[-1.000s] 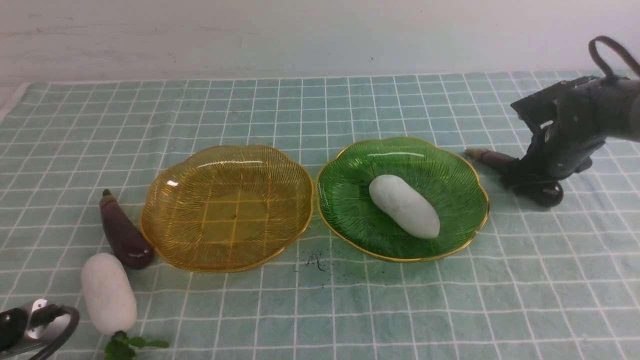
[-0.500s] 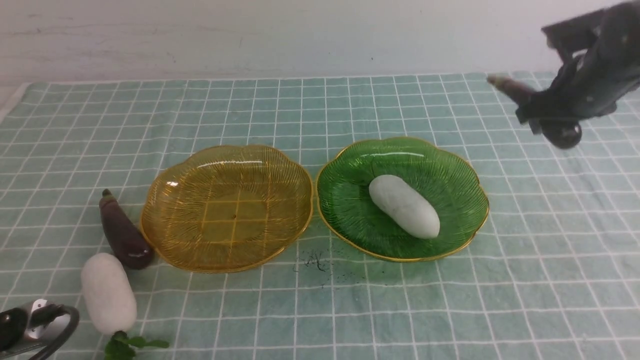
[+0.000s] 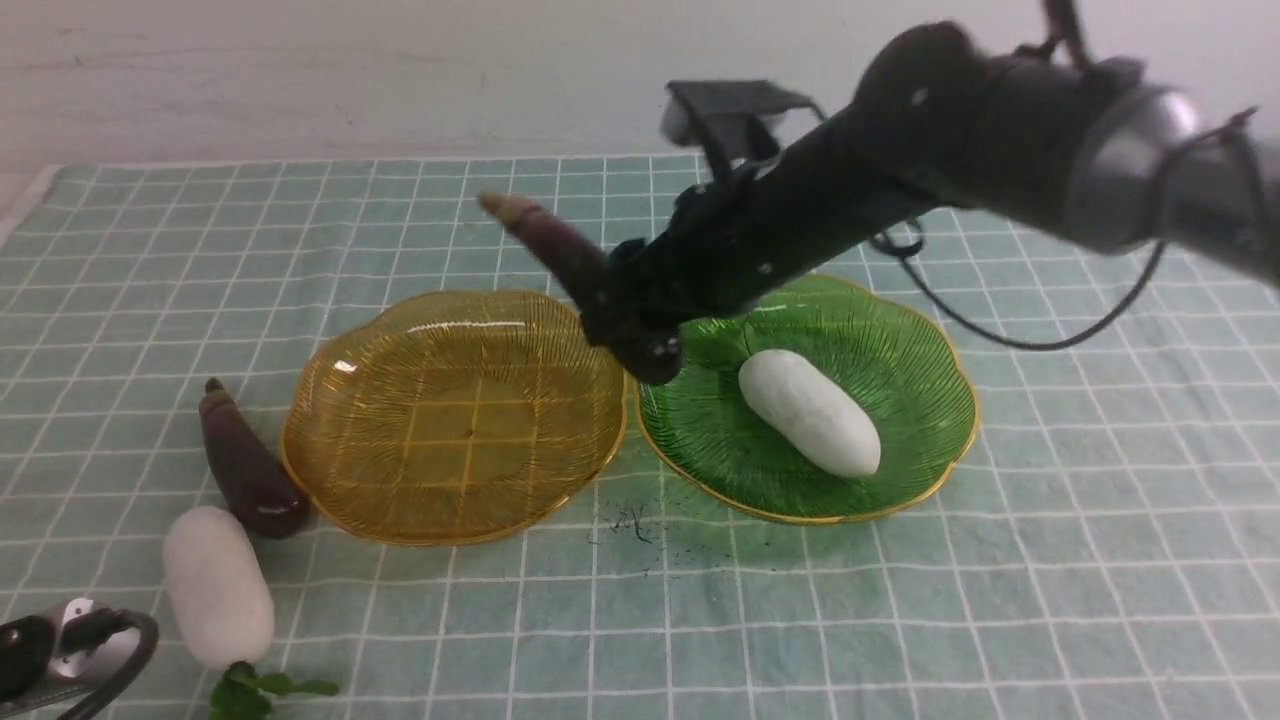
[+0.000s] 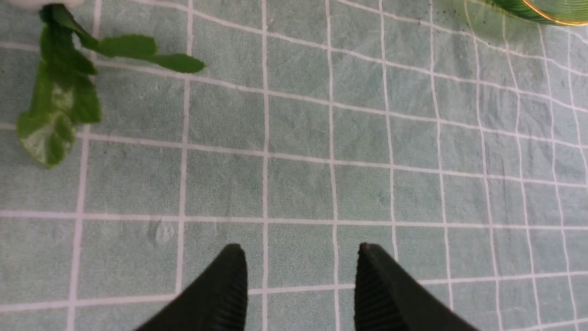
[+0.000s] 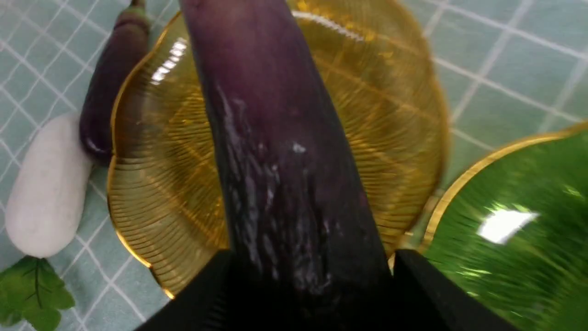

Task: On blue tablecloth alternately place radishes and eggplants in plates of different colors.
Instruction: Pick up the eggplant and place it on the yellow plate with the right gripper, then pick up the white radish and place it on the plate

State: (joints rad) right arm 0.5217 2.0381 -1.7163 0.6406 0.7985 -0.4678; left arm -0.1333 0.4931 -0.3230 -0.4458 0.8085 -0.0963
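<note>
I'm holding an eggplant [image 3: 572, 260] in the right jaws, clamped on its fat end, stem pointing far-left above the right rim of the amber plate [image 3: 450, 420]; its centre is lying leftward. Left jaws are hanging parted, empty.

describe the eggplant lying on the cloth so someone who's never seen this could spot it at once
Find the amber-yellow plate, the left one. The eggplant lies on the blue tablecloth just off that plate's left rim, a white radish at its near end. It is slim and dark purple, and the other eggplant is up in the right end effector.
</note>
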